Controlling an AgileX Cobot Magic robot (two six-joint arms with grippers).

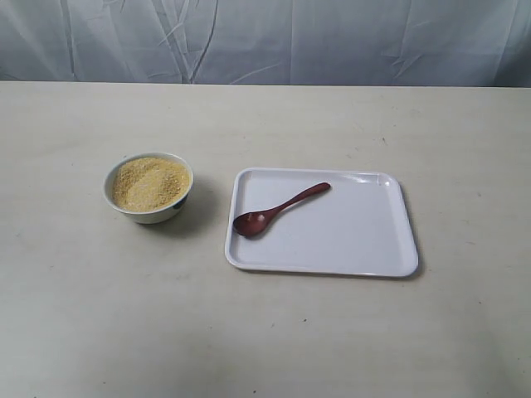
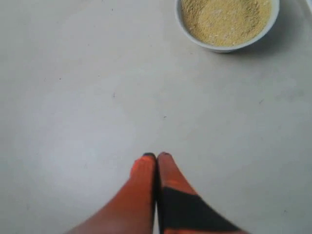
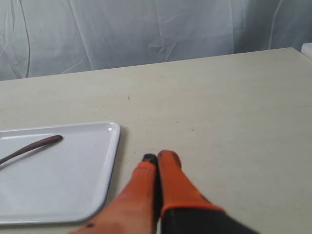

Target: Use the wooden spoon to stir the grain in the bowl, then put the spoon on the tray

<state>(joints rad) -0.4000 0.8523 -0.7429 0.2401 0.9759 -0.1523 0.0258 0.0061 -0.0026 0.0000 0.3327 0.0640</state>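
A small white bowl [image 1: 148, 187] full of yellow grain [image 1: 149, 182] stands on the table, left of the white tray [image 1: 365, 249]. The dark wooden spoon [image 1: 278, 210] lies on the tray, head toward the bowl. No arm shows in the exterior view. The left wrist view has my left gripper [image 2: 156, 156] shut and empty over bare table, well short of the bowl [image 2: 225, 44] and its grain [image 2: 225, 19]. My right gripper [image 3: 158, 158] is shut and empty over the table beside the tray's corner [image 3: 111, 161]; the spoon handle [image 3: 34, 146] lies apart from it.
The beige table [image 1: 265, 332] spreads wide around bowl and tray. A wrinkled grey cloth backdrop [image 1: 265, 37] hangs behind the far edge. A white object's edge [image 3: 307, 48] shows at the table's far corner in the right wrist view.
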